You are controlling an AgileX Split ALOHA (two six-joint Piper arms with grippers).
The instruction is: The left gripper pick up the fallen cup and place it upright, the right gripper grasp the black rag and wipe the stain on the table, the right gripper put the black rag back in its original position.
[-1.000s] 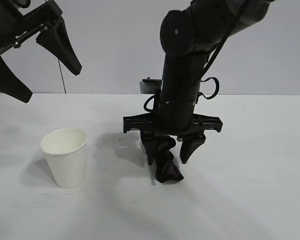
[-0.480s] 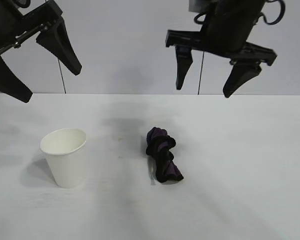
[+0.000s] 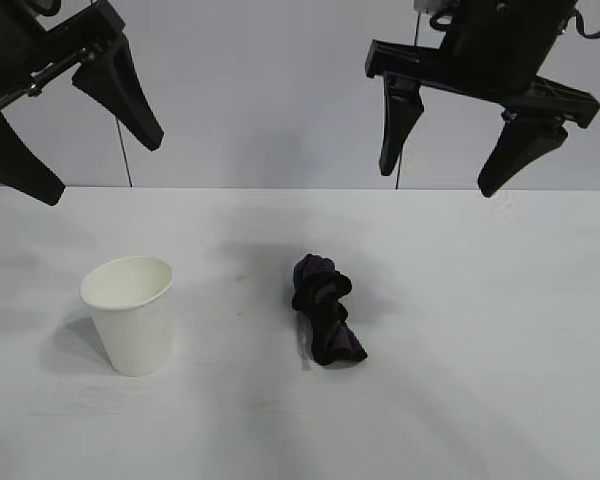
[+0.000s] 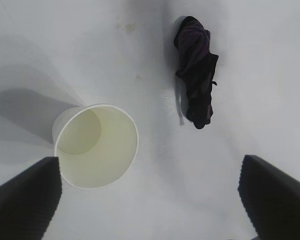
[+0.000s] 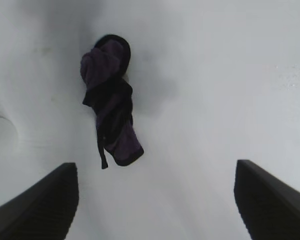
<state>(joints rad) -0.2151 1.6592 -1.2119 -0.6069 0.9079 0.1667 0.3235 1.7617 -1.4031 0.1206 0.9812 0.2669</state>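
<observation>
The white cup (image 3: 130,315) stands upright on the table (image 3: 500,330), at the left; the left wrist view looks down into the cup (image 4: 96,145). The black rag (image 3: 325,310), a twisted bundle with purple patches, lies alone at the table's middle. My left gripper (image 3: 98,165) hangs open high above the cup, its fingers (image 4: 25,200) wide apart with nothing between them. Up and to the right of the rag my right gripper (image 3: 438,180) is open and empty, and the rag (image 5: 110,110) lies below it. Only a faint yellowish trace of the stain (image 4: 126,22) shows beside the rag (image 4: 195,85).
A plain grey wall stands behind the table. A thin dark cable (image 3: 125,160) runs down it at the left. Bare tabletop stretches to the right of the rag and along the front edge.
My right gripper has let go of the rag and risen up and to the right. The rag stays where it was set down. The left arm and cup have not moved.
</observation>
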